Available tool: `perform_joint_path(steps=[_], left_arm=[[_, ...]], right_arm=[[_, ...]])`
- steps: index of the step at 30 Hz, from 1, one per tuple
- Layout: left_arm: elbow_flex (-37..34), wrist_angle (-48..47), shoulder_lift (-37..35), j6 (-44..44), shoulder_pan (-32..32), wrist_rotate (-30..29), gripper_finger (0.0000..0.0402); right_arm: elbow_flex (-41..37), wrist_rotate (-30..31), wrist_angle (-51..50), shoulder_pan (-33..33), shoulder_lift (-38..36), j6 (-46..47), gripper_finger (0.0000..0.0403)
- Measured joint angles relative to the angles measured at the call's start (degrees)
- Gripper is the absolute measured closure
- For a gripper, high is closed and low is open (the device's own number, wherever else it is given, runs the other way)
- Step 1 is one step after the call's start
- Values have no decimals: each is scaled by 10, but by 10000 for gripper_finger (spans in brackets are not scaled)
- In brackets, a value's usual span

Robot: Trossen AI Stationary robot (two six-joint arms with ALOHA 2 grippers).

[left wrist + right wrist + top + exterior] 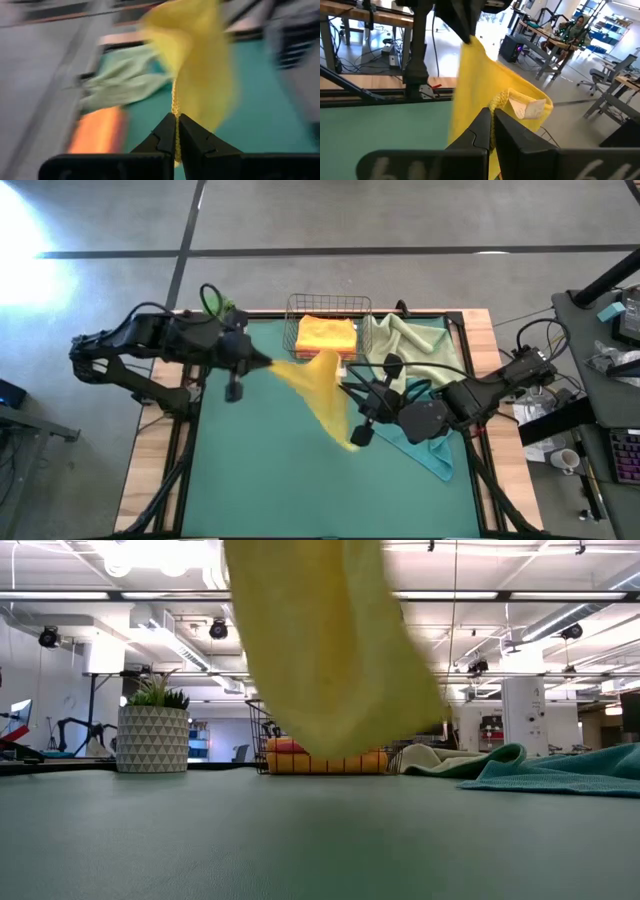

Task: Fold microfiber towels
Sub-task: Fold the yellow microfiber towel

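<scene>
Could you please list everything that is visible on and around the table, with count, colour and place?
yellow towel: one, yellow, stretched in the air over the green mat between both grippers.
orange towel: one, orange, lying in the wire basket.
sage towel: one, pale sage green, crumpled at the far right of the mat.
teal towel: one, teal, on the mat under the right arm.
wire basket: one, dark wire, at the far edge of the table, middle.
potted plant: one, green in a patterned white pot, far left corner.
green mat: one, green, covering the table top.
left gripper: one, dark, shut on one edge of the yellow towel.
right gripper: one, dark, shut on the opposite edge.
</scene>
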Motion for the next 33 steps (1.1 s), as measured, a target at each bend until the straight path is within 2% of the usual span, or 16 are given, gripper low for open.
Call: perform_joint_path(steps=[2,9,10,13,14,15,18,19,20,23,24,27,28,29,32,33], left_arm=[[2,0,-1,-9,-8,32,401],[-1,-33,-6,-90,-29,30,401],[-1,-57,-6,-79,-30,17,401],[-2,-131,-4,-59,-26,-150,401],[-1,-120,1,-69,-21,-169,401],[3,-93,6,-77,-20,-146,401],[4,-7,18,-59,-38,20,401],[4,2,23,-37,-50,34,401],[4,-8,27,-20,-58,16,401],[7,-12,37,-24,-47,-94,401],[12,-7,40,-45,-44,-84,401],[22,-3,54,-58,-60,48,401],[22,-9,56,-41,-71,47,401],[19,-21,57,-21,-79,18,401],[17,-20,53,5,-61,-182,401],[18,-22,50,-9,-51,-214,401]], right_arm=[[0,0,0,4,0,0,394],[2,6,4,30,0,5,394],[4,22,5,35,0,4,394],[10,41,6,40,0,-8,394],[12,31,9,39,0,-8,394],[13,23,10,39,0,-7,394],[15,17,9,39,3,0,394],[15,16,9,39,3,1,394],[15,15,9,39,3,1,394],[15,15,9,39,6,4,394],[15,15,9,39,6,3,394],[15,15,9,39,9,4,394],[15,15,9,39,9,3,394],[15,15,9,39,9,1,394],[15,15,10,39,9,-1,394],[15,15,10,39,9,-1,394]])
